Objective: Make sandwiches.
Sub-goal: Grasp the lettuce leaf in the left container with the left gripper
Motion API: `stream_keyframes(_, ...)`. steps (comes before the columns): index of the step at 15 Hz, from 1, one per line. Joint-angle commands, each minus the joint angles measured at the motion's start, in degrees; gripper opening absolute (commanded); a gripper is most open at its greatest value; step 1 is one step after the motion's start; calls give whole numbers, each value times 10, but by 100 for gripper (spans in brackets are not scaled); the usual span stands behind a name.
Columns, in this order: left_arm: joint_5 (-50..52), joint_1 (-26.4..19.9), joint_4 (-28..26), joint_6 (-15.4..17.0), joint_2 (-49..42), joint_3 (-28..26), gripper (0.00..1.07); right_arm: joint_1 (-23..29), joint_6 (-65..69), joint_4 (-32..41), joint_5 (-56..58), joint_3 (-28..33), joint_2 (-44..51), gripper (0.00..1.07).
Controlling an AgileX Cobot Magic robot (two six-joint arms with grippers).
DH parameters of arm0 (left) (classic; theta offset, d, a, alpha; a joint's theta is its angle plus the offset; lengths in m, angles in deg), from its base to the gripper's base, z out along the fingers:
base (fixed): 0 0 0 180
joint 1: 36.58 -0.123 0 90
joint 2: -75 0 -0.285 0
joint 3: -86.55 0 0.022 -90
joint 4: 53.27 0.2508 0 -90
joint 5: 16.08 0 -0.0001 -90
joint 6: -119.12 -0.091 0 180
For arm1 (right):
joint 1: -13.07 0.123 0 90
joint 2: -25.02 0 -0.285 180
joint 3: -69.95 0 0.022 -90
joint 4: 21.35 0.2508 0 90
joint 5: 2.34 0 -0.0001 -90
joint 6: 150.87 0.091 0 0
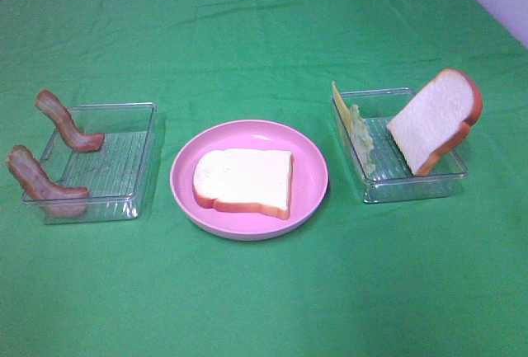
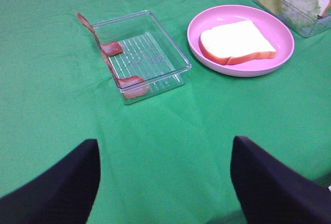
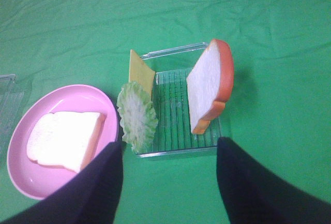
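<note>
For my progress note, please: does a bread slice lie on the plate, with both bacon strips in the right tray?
The bacon strips are in the left tray, as the exterior high view shows; the slice does lie on the plate.

The plate [image 1: 307, 177] is flanked by the bacon tray [image 1: 124, 163] at 9 o'clock, the bread tray [image 1: 388, 171] at 3; worktop [image 1: 264, 307] at 6 and 12 is left open.
</note>
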Motion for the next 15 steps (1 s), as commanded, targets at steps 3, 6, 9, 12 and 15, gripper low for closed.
stream_keyframes(3,7,2,2,-1,-6,1,68,-3,-9,5,19,-111,-164,53)
stream_keyframes(6,7,2,2,-1,-6,1,68,-2,-9,10,113,-205,-294,53)
stream_keyframes(9,7,2,2,-1,-6,1,68,40,-7,9,176,-286,-379,50)
stream_keyframes(12,7,2,2,-1,-6,1,68,127,39,-32,211,-363,-461,49)
stream_keyframes(15,7,2,2,-1,-6,1,68,178,100,-102,257,-420,-530,49)
